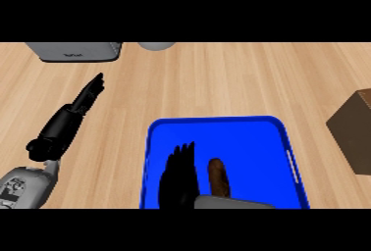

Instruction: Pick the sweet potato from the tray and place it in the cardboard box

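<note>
A brown, elongated sweet potato [219, 177] lies in the blue tray [217, 128], near the tray's lower middle. My right hand [179, 176] hovers over the tray just left of the sweet potato, fingers straight and pointing away from me, not curled round it. The cardboard box [354, 131] stands at the right edge of the view, only partly visible. My left hand [88, 95] rests on the wooden counter at the left, fingers straight and extended.
A grey appliance [74, 51] sits at the counter's far left. A grey rounded object [156, 45] shows at the top middle. Bare wooden counter lies between the tray and the box.
</note>
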Controlling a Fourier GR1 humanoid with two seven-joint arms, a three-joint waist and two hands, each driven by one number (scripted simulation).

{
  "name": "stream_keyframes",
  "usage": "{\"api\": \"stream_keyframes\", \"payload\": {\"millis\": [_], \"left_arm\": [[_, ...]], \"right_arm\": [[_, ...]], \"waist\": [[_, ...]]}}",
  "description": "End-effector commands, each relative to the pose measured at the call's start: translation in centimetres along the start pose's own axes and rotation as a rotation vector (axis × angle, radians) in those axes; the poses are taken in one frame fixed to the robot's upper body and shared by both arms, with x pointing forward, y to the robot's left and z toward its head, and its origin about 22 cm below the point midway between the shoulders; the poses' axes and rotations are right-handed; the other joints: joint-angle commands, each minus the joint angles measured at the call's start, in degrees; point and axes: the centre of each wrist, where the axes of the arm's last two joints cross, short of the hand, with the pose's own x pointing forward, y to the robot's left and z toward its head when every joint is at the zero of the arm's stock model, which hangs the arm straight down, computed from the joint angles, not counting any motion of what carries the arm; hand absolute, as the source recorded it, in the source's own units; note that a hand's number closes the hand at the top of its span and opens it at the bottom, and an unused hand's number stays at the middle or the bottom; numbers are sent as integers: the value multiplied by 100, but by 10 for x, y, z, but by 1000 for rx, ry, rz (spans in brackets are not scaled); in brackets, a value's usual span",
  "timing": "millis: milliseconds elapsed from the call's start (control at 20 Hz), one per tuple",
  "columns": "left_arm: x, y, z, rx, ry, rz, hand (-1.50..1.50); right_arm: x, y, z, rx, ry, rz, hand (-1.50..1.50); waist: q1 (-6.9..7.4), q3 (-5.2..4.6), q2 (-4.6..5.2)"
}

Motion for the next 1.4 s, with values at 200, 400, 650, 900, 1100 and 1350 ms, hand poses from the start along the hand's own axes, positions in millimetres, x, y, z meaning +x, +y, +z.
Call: {"api": "stream_keyframes", "payload": {"millis": [200,400,650,900,1100,1350], "left_arm": [[7,20,-6,-6,-13,-1,0],[-6,4,0,-23,-3,4,0],[-3,15,0,3,-9,5,0],[8,6,-12,-8,-8,-13,0],[-4,14,8,-15,3,1,0],[4,-3,-12,-7,-14,2,0]], "right_arm": [[1,-6,5,29,195,32,-150],[1,14,-9,73,203,14,-150],[-7,29,-4,71,253,56,-150],[-14,33,-4,86,259,54,-150],[-22,54,-16,118,258,24,-150],[-28,53,-17,43,112,76,150]], "waist": [[39,3,10],[59,3,29],[42,2,12],[46,5,20],[90,6,28],[89,7,37]]}}
